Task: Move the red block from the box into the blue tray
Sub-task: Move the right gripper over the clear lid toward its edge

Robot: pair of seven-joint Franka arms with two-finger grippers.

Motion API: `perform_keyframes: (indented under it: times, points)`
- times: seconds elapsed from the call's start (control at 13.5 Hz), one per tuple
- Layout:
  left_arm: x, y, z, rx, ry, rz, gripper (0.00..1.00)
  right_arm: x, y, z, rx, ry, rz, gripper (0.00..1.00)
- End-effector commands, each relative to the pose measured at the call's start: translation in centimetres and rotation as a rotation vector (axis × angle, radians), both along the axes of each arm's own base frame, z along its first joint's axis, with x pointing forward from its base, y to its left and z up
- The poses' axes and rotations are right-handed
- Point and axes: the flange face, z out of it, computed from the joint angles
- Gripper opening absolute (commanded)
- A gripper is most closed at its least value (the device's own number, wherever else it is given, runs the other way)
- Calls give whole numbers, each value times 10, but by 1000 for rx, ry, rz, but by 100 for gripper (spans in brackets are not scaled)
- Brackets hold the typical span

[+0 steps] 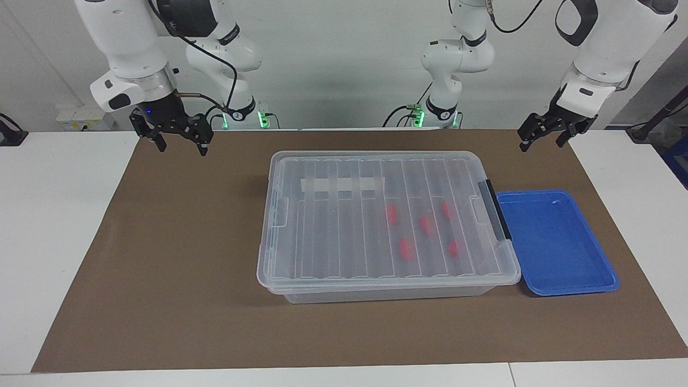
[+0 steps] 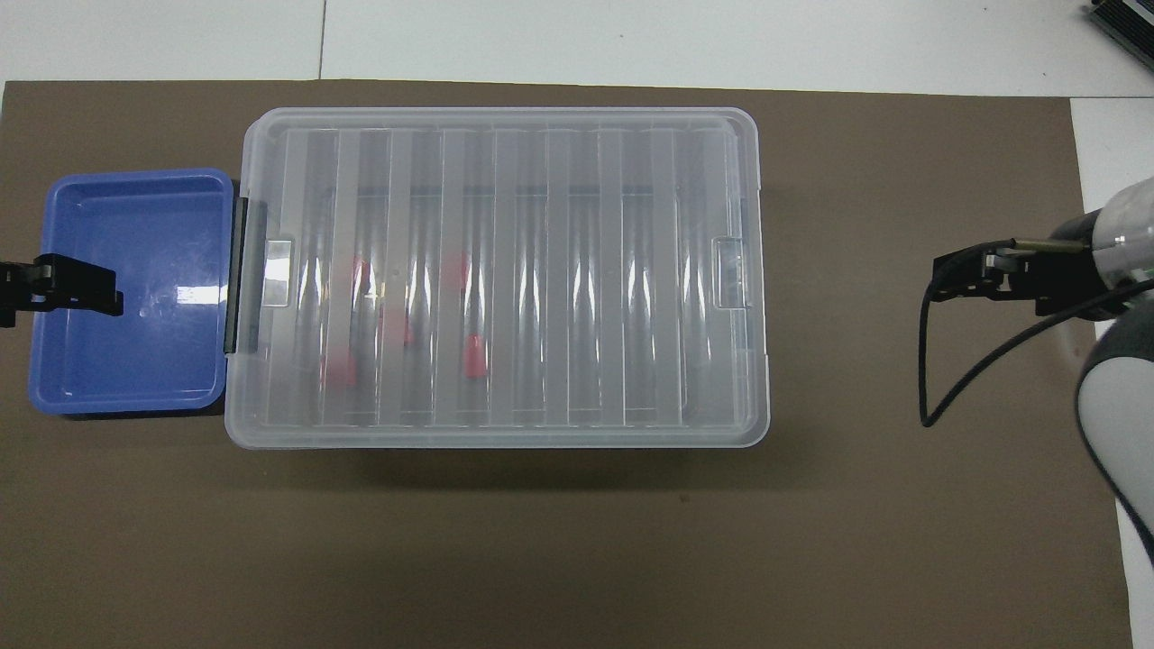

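A white table (image 1: 64,231) fills both views, backed by a plain white wall (image 1: 344,64) where the two arms' bases stand. Most of the table is covered by a brown mat (image 1: 177,258) that runs nearly edge to edge, leaving white strips at each end.

In the middle of the mat sits the box (image 1: 333,236), clear, with its ribbed lid (image 2: 505,270) on. A black latch (image 1: 495,208) closes the end toward the left arm, and a strip of white tape (image 1: 343,184) shows through the lid on the side nearer the robots.

The tray (image 1: 559,247) lies flat on the mat, touching the box at the latch end; it holds nothing.

The right gripper (image 1: 179,144) hangs over the mat's corner at the right arm's end, fingers spread apart and holding nothing. The left gripper (image 1: 543,138) hangs over the mat's corner at the left arm's end, also spread and holding nothing; from overhead its tip (image 2: 77,287) overlaps the tray.

Five red blocks lie inside the box under the lid, in the half toward the tray, loosely scattered and apart from one another. One block (image 1: 392,214) lies closest to the box's middle.
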Motion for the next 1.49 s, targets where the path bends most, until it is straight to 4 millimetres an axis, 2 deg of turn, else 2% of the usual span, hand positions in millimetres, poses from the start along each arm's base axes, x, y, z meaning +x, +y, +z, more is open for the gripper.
perform_keyframes:
  times: [0.0,0.45,0.67,0.82,1.11,1.26,1.41]
  points:
    - [-6,3,1,-17,-9,3,100,2,23,-19,10,-47,-35,100]
    - [-6,3,1,-17,-9,3,100,41,71,-76,38,-100,-5,100]
    - [-6,3,1,-17,-9,3,100,50,96,-99,48,-117,29,99]
    - [-6,3,1,-17,-9,3,100,49,120,-113,53,-112,64,99]
    - [-6,3,1,-17,-9,3,100,36,121,-139,41,-78,82,99]
    - [-6,3,1,-17,-9,3,100,28,119,-148,34,-61,93,99]
    - [-6,3,1,-17,-9,3,100,26,118,-147,31,-61,98,99]
